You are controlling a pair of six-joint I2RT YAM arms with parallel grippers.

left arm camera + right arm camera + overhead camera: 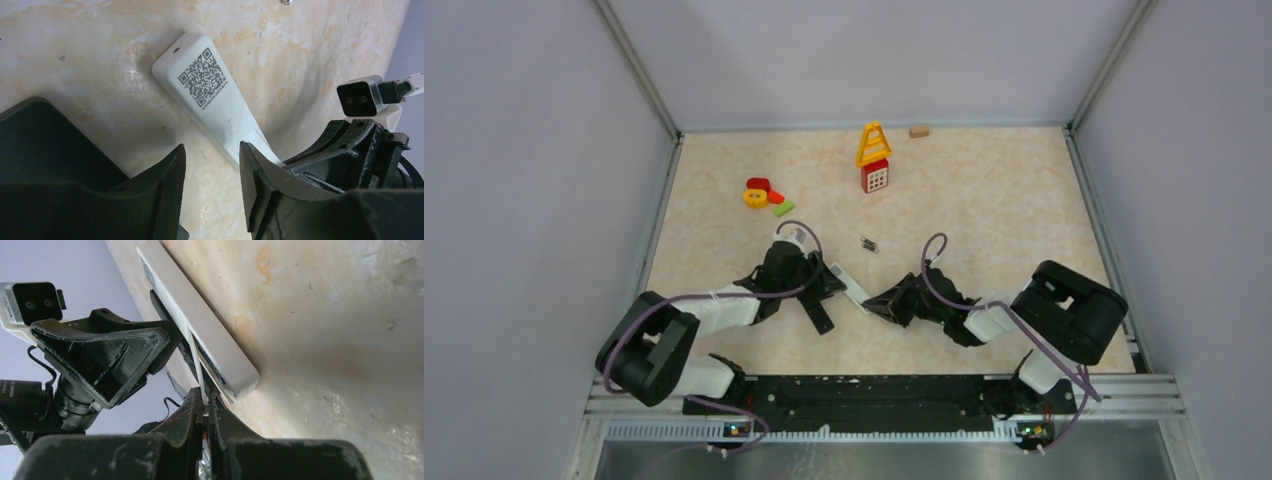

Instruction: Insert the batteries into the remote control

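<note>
White remote control (215, 95) on table (984, 200), between two arms.
Left fingers (165, 200) spread; right fingers (182, 425) pinch its cover (196, 360). QR code (202, 76) label; batteries (869, 244) barely discernible.

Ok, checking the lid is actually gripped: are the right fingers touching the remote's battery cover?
Touching. The right wrist view shows the right fingers closed on the thin white battery cover, which stands off the remote.

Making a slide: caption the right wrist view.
Right gripper shut on the thin white cover, lifted edge-on from the white remote lying on the table.
</note>
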